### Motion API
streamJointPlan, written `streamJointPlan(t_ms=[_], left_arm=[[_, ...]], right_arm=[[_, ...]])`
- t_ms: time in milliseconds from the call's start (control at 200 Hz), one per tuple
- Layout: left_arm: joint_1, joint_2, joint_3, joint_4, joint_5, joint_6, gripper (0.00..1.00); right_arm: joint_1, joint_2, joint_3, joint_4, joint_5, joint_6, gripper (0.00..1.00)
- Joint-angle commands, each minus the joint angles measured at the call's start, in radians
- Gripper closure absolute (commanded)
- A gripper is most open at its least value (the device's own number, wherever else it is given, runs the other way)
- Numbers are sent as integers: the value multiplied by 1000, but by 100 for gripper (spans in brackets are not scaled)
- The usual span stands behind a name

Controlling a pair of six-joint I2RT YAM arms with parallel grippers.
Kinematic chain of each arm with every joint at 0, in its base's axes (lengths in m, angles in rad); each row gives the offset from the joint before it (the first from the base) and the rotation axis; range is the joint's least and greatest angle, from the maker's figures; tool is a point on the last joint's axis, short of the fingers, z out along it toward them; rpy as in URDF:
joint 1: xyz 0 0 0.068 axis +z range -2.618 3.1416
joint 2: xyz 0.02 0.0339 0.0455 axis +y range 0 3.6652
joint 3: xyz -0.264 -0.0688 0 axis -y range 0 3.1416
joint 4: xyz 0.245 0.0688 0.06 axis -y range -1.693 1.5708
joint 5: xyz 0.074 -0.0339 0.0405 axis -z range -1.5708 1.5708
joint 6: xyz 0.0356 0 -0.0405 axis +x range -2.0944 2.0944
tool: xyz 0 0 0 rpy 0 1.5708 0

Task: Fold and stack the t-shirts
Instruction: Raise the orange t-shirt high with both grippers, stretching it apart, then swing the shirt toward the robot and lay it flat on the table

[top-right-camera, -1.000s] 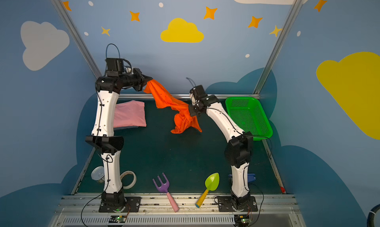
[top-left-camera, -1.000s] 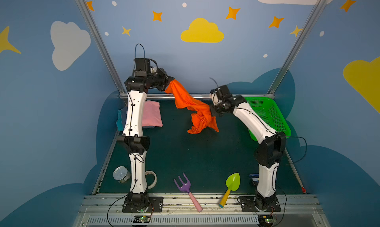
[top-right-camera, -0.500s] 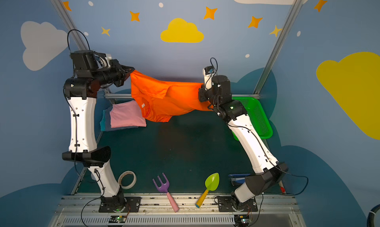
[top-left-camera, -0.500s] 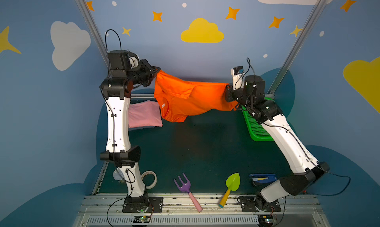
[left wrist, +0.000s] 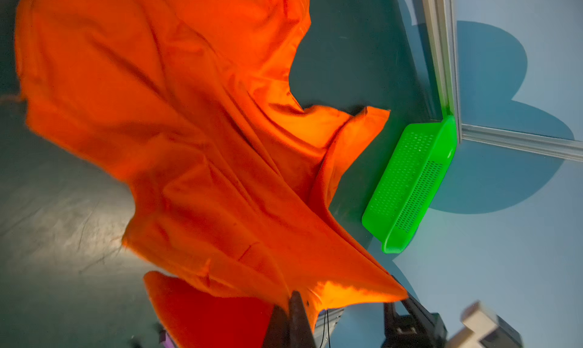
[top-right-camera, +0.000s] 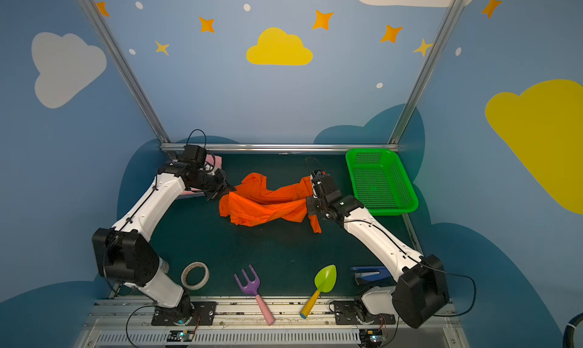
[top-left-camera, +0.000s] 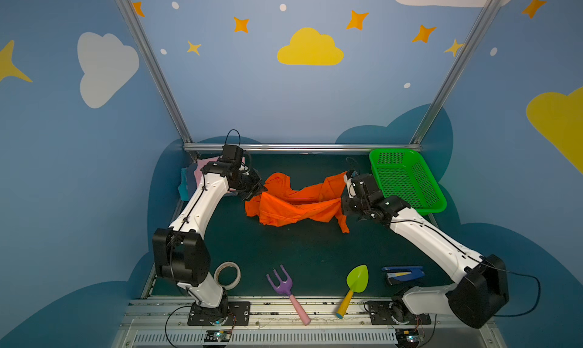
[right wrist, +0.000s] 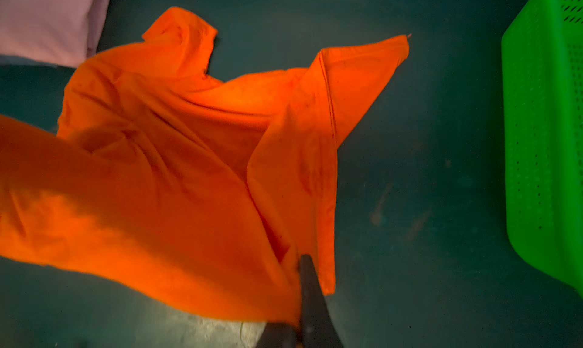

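The orange shirt [top-left-camera: 293, 204] hangs crumpled and low over the middle of the mat [top-left-camera: 284, 252], strung between both grippers. The left gripper [top-left-camera: 259, 190] pinches the shirt's left edge, its fingers pressed together on the cloth. The right gripper [top-left-camera: 343, 204] pinches the right edge the same way, just left of the green basket [top-left-camera: 407, 185]. One sleeve points toward the far right. The folded pink shirt [top-left-camera: 199, 168] tops a pile [top-left-camera: 184, 185] in the far left corner, partly hidden behind the left arm.

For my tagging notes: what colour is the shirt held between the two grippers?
Bright orange, plain; the t-shirt shows best in the right wrist view.
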Motion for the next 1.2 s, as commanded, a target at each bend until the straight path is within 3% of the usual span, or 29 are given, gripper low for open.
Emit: streamJointPlan(t_ms=[0,100,280,340,401,486,611,736,881,1046,1192], left_arm=[[-9,100,150,77,0,-1,96],[-9,238,464,-45,-9,19,96],[3,506,1340,-355,-78,47,96],[36,534,1502,-364,-46,-3,96],[78,480,1462,-304,1,-55,96],[115,326,1235,-176,19,-81,96],[125,103,984,-36,-24,-72,96],[126,-18,964,-56,-67,-55,96],[125,-166,884,-2,-94,-75,96],[125,-299,798,76,-182,-72,96],[125,-274,796,58,-267,-39,96]], right_arm=[[-17,152,172,60,54,-67,100],[-38,311,432,24,52,-121,100],[-42,461,929,-42,71,-225,100],[-42,465,1014,-40,91,-244,100],[-40,443,1045,-26,108,-251,100],[-33,368,1018,5,120,-247,100],[7,180,849,116,121,-248,100],[45,-16,691,211,109,-209,100],[54,-164,628,205,109,-109,100],[55,-207,631,167,106,-62,100],[54,-148,632,142,176,-106,100]])
